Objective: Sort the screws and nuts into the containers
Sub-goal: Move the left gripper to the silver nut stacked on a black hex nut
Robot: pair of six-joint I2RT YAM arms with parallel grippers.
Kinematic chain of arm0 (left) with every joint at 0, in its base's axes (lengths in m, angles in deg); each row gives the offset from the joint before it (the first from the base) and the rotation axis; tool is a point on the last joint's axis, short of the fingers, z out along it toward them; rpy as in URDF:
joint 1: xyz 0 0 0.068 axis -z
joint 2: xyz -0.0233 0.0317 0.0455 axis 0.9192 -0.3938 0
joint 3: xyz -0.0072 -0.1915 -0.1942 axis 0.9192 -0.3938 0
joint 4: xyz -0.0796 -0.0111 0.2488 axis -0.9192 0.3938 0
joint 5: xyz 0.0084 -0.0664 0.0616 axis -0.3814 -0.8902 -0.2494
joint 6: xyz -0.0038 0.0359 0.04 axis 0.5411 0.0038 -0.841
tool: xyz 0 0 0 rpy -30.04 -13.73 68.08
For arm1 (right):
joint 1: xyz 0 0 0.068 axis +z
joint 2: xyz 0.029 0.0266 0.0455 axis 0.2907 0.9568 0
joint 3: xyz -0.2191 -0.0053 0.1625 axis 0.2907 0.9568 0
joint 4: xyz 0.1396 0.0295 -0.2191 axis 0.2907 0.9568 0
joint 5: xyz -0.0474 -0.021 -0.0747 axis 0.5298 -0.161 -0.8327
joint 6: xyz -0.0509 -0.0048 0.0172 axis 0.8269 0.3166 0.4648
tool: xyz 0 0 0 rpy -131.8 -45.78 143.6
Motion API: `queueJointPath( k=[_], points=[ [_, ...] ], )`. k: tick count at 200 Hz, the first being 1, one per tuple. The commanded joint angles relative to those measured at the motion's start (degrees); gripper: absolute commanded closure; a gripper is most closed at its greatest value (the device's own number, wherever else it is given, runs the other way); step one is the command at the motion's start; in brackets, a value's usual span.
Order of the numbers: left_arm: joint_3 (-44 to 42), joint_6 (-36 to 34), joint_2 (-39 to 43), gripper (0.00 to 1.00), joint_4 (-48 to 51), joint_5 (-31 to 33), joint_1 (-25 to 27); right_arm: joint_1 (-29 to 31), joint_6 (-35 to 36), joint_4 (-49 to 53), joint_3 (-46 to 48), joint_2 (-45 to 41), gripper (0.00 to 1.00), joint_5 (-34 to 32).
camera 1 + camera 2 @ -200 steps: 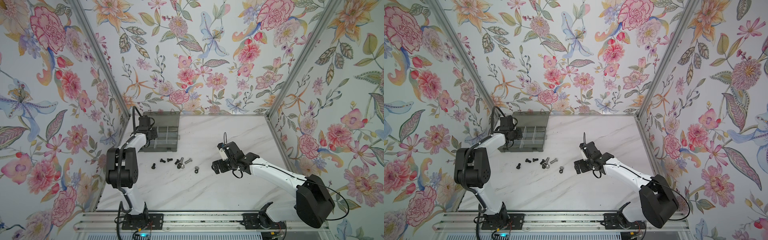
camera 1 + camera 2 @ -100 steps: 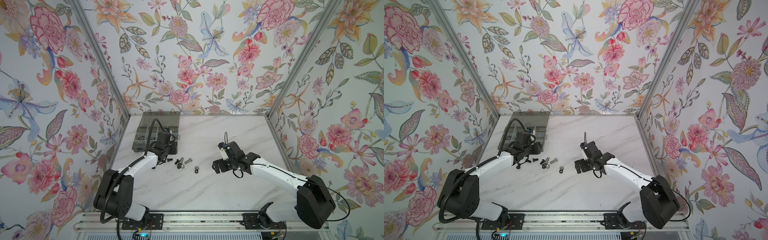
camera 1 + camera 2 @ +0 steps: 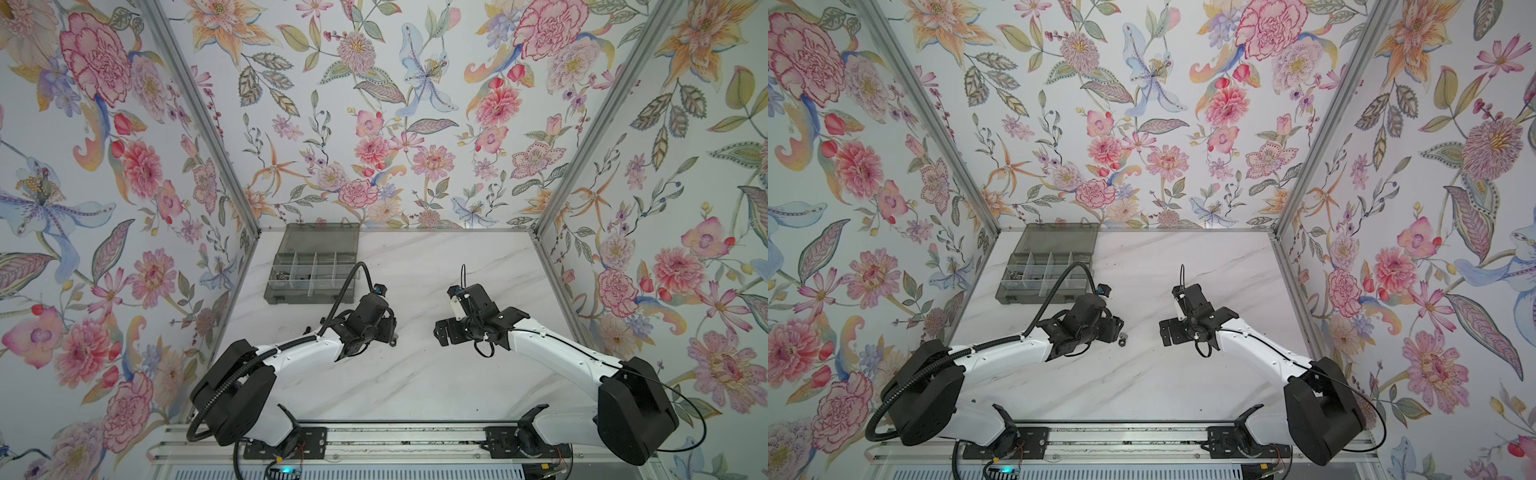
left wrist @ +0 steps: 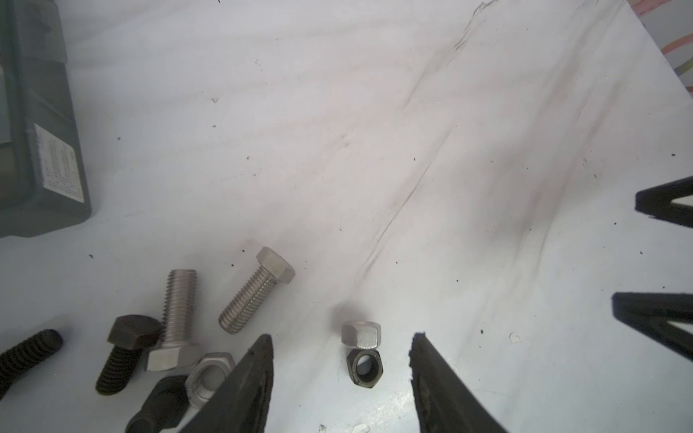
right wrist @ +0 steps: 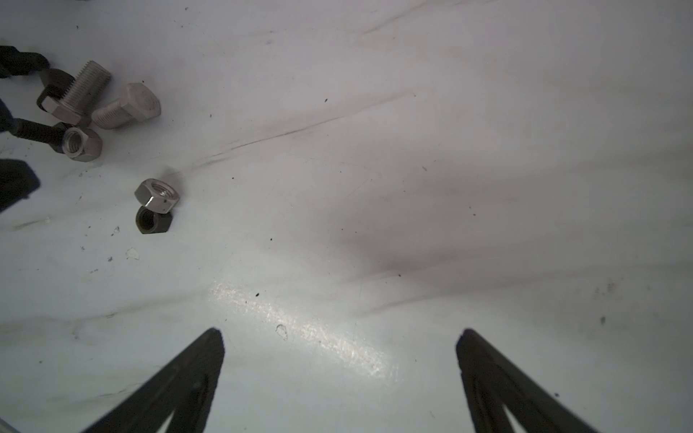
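Two touching nuts (image 4: 362,334) are lying just ahead of the spread left gripper (image 4: 343,336).
Closing here is probably risking pinching both together.

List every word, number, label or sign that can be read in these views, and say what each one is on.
On the white sticker on the outer wall of the grey organiser box: several lines of small print, too blurred to read.
On the screws and nuts: no stamped marks can be made out.
Nothing else in any view carries readable text.
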Motion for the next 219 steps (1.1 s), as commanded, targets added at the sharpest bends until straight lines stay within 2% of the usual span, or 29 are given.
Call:
queueJointPath(
  k=[1, 66, 176, 219],
  points=[
    [-0.16, 2.02, -2.23, 0.39, 0.0, 1.55, 1.55, -0.92, 0.61, 1.11, 1.41, -1.67, 0.01, -0.45],
    [0.79, 3.2, -7.22, 0.39, 1.36, 1.3, 5.56, -1.91, 0.68, 1.11, 2.33, -2.05, 0.01, 0.19],
    [3.98, 3.69, -12.35, 0.4, 4.63, 4.06, 6.35, -2.34, 0.85, 1.02, 2.42, -2.07, 0.01, 0.59],
    [6.41, 2.99, -14.47, 0.46, 9.06, 6.65, 7.44, -2.38, 0.86, 1.09, 2.41, -1.94, 0.01, 0.69]
  ],
)
